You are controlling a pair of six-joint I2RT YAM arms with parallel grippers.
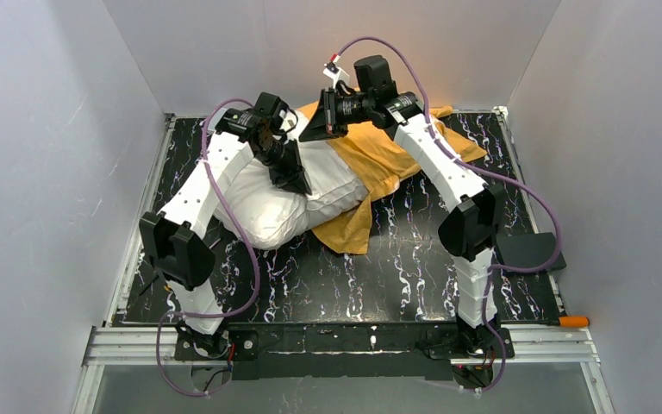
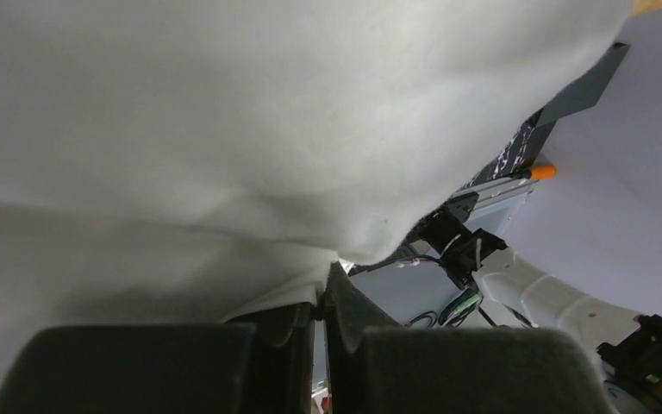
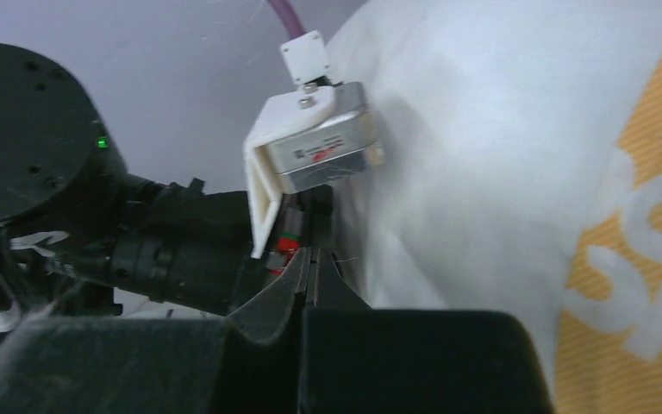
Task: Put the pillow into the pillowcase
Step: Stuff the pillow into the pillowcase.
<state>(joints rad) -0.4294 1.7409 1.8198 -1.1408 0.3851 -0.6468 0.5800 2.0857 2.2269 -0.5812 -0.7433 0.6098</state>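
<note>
On the black, white-veined marbled table (image 1: 414, 267), the large plump white fabric pillow (image 1: 267, 207) lies at about ten o'clock from the middle. Its far end overlaps the thin orange-yellow fabric pillowcase (image 1: 388, 155), which spreads crumpled toward twelve and one o'clock. Whether that end is inside the opening or only lying on the cloth I cannot tell.

The left gripper (image 2: 322, 297) has its padded black claw clamped on a small fold of the pillow's cover. The right gripper (image 3: 312, 272) is pressed together against the pillow's flank near twelve o'clock, with nothing visibly between its tips.

The likely trouble is that the right claw seems to hold none of the case's edge. The mouth would then lie flat, and a push from the left arm would bunch the case ahead of the pillow. The thin pinch may also slip — the cover is smooth, loose and softly wrinkled over springy stuffing. The case is limp and thin, printed with white shapes.
</note>
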